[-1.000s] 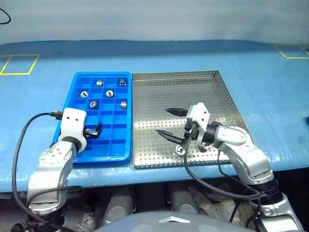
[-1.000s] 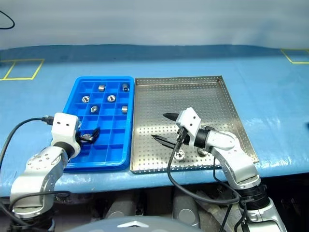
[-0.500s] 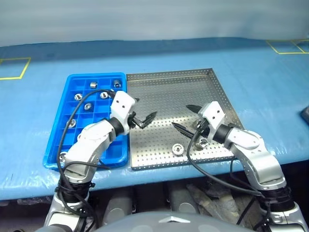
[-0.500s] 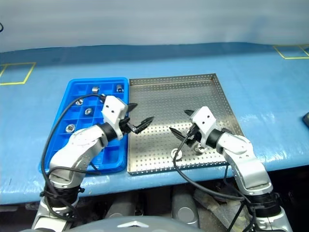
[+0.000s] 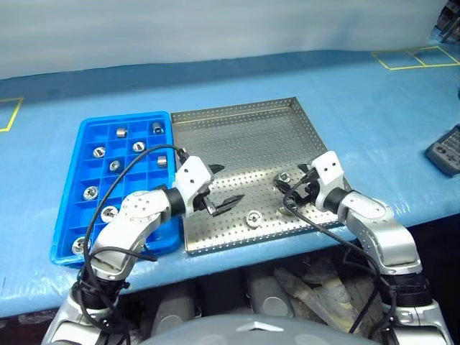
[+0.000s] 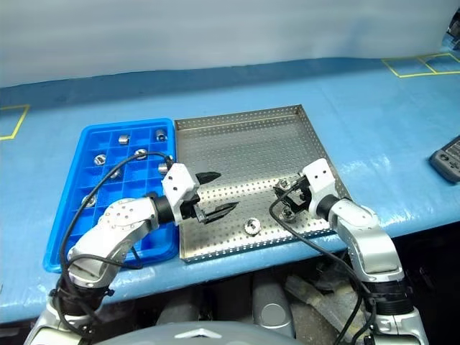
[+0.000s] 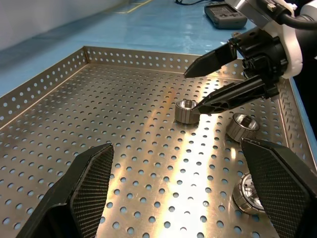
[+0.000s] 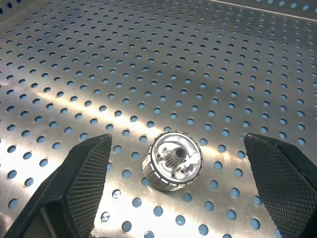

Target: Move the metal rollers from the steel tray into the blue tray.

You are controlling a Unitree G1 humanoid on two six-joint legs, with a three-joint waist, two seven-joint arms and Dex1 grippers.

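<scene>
Right claw [image 8: 173,198] is spread wide and empty, straddling a metal roller [image 8: 172,161] on the steel tray [image 5: 237,129]. It should be lowered squarely before closing. Left claw [image 5: 219,188], likewise wide and empty, hovers beside the blue tray [image 5: 68,187].

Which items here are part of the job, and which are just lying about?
Job:
- metal rollers, three left in the steel tray, others already in the blue tray
- left gripper and right gripper, both open, over the steel tray

Lying about:
- dark handheld device on the blue table
- yellow tape outlines
</scene>
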